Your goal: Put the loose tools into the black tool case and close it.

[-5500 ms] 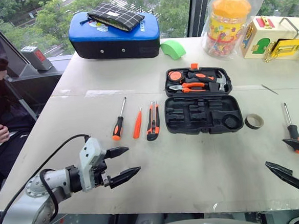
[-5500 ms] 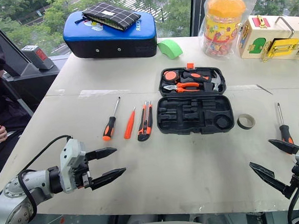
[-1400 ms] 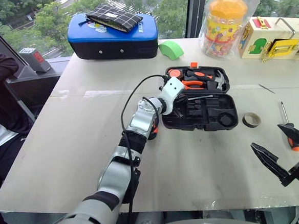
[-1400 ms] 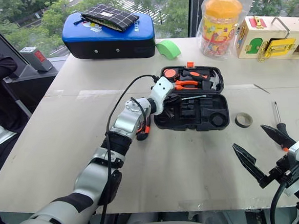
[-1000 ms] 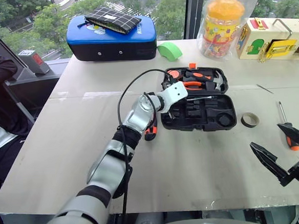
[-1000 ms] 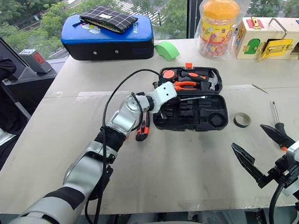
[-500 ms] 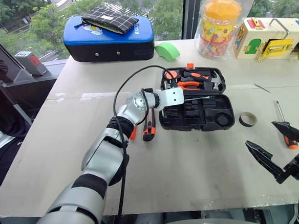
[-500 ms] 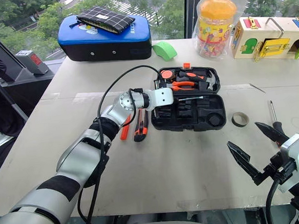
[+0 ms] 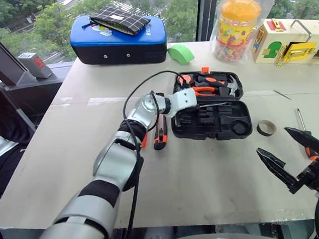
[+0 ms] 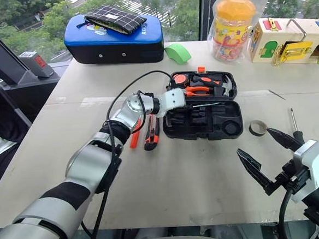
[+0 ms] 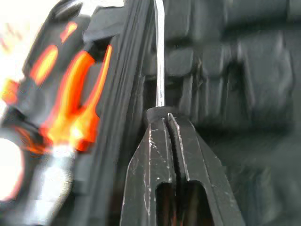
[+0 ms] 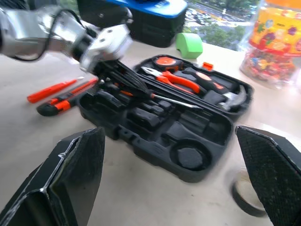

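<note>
Two tools, a thin orange screwdriver [image 9: 144, 140] and a knife [image 9: 160, 133], lie left of the open black case [image 9: 214, 121] mid-table. The left gripper [image 12: 123, 80], clamped on a screwdriver [image 12: 176, 100], holds it over the case. The right gripper [image 9: 289, 154] gapes empty near the front right edge, close to a tape roll [image 9: 267, 127] and another screwdriver [image 9: 304, 132].

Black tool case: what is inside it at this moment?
The black tool case holds orange-handled pliers, a hammer and a round orange part. The shut left gripper holds a screwdriver over its slots, hiding some.
</note>
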{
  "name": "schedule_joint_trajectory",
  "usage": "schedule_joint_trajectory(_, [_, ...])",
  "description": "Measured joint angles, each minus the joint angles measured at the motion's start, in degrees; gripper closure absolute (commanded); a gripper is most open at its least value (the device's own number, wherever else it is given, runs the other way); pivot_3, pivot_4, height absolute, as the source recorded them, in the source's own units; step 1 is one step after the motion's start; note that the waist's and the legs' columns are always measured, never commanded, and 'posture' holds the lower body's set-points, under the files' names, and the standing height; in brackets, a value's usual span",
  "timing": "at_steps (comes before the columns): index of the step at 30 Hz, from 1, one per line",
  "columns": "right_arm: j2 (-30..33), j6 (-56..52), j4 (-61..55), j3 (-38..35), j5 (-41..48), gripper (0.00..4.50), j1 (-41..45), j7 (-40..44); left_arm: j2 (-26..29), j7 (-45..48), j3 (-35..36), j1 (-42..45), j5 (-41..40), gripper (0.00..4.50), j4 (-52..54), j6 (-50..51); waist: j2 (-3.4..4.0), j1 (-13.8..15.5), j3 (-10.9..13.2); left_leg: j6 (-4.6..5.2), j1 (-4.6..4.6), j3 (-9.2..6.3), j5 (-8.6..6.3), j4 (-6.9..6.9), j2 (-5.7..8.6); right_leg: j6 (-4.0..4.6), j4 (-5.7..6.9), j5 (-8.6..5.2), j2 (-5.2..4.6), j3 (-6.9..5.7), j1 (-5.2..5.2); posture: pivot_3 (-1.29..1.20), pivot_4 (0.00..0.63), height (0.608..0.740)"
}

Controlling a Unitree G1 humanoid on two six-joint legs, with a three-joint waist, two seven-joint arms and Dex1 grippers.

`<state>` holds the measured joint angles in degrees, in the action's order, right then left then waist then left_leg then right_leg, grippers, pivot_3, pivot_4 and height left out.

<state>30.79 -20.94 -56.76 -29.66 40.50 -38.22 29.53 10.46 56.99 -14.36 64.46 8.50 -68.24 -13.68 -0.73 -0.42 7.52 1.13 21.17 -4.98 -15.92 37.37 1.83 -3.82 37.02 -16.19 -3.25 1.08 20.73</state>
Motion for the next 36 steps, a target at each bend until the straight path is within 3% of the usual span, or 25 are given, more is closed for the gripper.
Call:
schedule_joint_trajectory(6, [0.01, -0.16, -0.21, 0.58, 0.00, 0.00, 0.54, -0.90, 0.06, 1.63, 8.57, 3.19, -8.73, 4.46, 5.06, 26.01, -0.09, -0.34, 0.07, 0.00, 0.01, -0.09, 0.00, -0.02, -0.02, 0.00, 0.01, 0.00, 0.05, -0.03, 0.02, 0.00, 0.150, 0.740])
schedule_joint_trajectory(15, [0.55, -0.16, 0.28, 2.06, -0.02, 0.00, 2.76, -0.72, -1.69, -5.97, 11.80, -1.47, -13.05, 4.46, 22.21, 46.12, -0.06, -0.15, 0.05, -0.01, -0.01, -0.06, 0.01, -0.02, -0.13, 0.00, 0.01, 0.00, 0.01, 0.05, 0.03, 0.00, 0.150, 0.740])
schedule_joint_trajectory(20, [0.63, -0.16, 1.47, 2.91, -0.28, 0.00, 3.67, -0.63, -4.90, -10.97, 9.53, -7.49, -12.67, 4.46, 27.12, 47.96, -0.06, 0.02, 0.05, -0.02, -0.01, -0.04, 0.01, -0.03, -0.12, 0.01, 0.01, 0.01, -0.01, 0.11, 0.05, 0.00, 0.150, 0.740])
schedule_joint_trajectory(25, [1.35, -0.20, 1.76, 2.91, -0.25, 0.00, 5.00, -0.26, -7.42, -17.31, 5.47, -7.81, -8.63, 4.46, 26.96, 42.47, -0.05, 0.85, 0.03, -0.02, -0.09, 0.05, 0.01, -0.02, -0.07, 0.01, 0.00, 0.01, -0.08, 0.18, -0.01, 0.00, 0.150, 0.740])
schedule_joint_trajectory(29, [1.50, -0.59, 1.76, 2.92, -0.27, 0.00, 5.02, -0.26, -7.41, -18.28, 2.52, -9.16, -6.36, 4.46, 26.77, 38.11, -0.04, 1.17, -0.01, -0.02, -0.11, 0.07, 0.01, -0.04, -0.07, 0.00, -0.01, 0.01, -0.08, 0.20, -0.01, 0.00, 0.150, 0.740])
schedule_joint_trajectory(36, [1.30, -1.31, 1.68, 4.18, -0.30, 0.00, 4.90, -1.13, -7.29, -17.62, 3.75, -8.52, -7.30, 4.46, 23.72, 34.34, -0.01, 1.15, -0.06, -0.02, -0.13, 0.09, 0.01, -0.04, -0.07, 0.01, 0.00, 0.01, -0.08, 0.21, -0.02, 0.00, 0.150, 0.740])
